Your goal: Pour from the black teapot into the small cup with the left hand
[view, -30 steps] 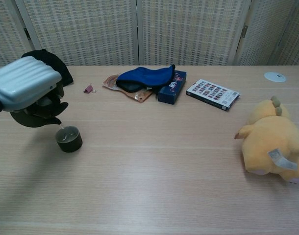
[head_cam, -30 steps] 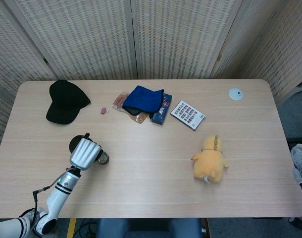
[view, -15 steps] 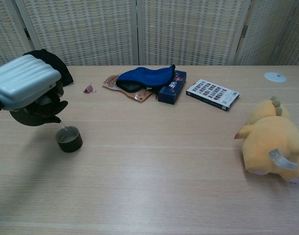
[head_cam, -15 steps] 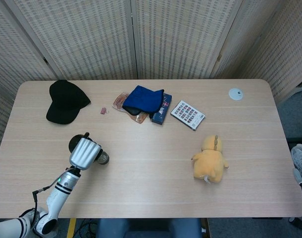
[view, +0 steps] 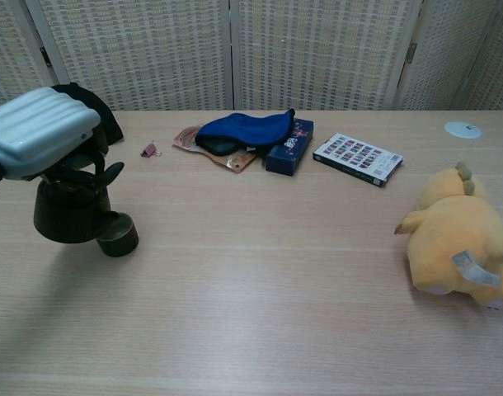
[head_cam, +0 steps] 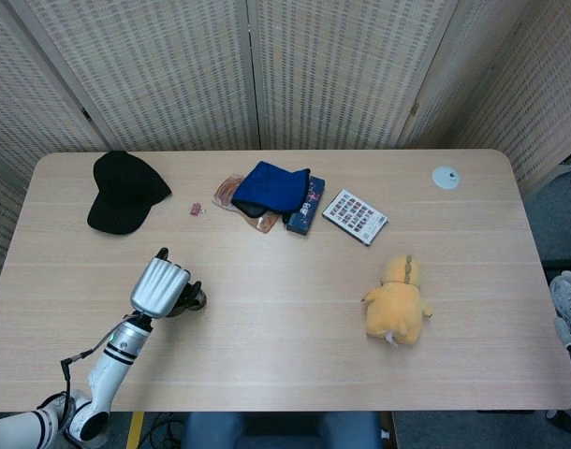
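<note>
Chest view: left hand holds black teapot upright beside small cup

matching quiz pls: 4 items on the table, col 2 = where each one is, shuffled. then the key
Things:
1. teapot
2. plush toy
3. cap
4. white disc

Places:
A. far right corner of the table
B. far left end of the table
C. in the left hand, beside the small cup
D. right side of the table, near edge

Pairs: 1-C, 2-D, 3-B, 4-A
</note>
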You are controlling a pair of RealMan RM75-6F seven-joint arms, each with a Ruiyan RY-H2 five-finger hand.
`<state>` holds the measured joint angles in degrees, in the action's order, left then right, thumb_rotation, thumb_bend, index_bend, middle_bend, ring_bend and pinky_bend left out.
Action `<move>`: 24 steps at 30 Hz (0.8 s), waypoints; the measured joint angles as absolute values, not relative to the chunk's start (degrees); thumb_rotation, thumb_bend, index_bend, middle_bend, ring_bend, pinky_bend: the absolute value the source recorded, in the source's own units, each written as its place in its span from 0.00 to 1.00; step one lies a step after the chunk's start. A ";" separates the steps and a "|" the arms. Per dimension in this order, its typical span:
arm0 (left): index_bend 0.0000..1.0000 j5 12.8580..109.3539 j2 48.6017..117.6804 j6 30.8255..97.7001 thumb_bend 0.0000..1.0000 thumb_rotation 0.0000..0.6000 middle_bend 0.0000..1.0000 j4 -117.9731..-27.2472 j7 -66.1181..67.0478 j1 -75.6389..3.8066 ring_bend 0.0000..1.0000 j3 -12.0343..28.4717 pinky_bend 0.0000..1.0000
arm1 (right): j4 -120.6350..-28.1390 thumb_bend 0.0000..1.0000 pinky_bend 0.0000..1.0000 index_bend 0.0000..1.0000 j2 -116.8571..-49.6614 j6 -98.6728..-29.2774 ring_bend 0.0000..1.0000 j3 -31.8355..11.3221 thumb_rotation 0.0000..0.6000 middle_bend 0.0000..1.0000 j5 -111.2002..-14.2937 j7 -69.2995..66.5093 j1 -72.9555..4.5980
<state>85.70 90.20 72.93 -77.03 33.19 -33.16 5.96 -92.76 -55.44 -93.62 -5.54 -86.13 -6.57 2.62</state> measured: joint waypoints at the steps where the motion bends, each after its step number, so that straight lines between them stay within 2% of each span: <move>1: 1.00 85.83 90.25 73.18 0.47 0.55 1.00 -76.80 32.59 -33.16 1.00 6.09 0.43 | -92.78 0.30 0.16 0.25 -55.45 -93.60 0.19 -5.56 1.00 0.28 -86.13 -6.53 2.59; 10: 1.00 84.78 89.77 73.94 0.47 0.55 1.00 -76.69 29.60 -33.03 1.00 7.81 0.43 | -92.97 0.30 0.16 0.25 -55.50 -93.42 0.19 -5.60 1.00 0.28 -86.10 -6.13 2.46; 17: 1.00 79.95 88.20 72.64 0.47 0.55 1.00 -79.97 24.22 -32.79 1.00 10.77 0.43 | -93.01 0.30 0.16 0.25 -55.45 -93.50 0.19 -5.60 1.00 0.28 -86.04 -6.12 2.54; 24: 1.00 76.96 86.64 71.81 0.47 0.49 1.00 -81.44 18.26 -32.40 0.99 12.84 0.43 | -92.92 0.30 0.16 0.25 -55.59 -93.25 0.19 -5.54 1.00 0.28 -85.97 -6.10 2.50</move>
<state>76.96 86.64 71.81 -81.44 18.26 -32.40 12.84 -92.92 -55.59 -93.25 -5.54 -85.97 -6.10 2.50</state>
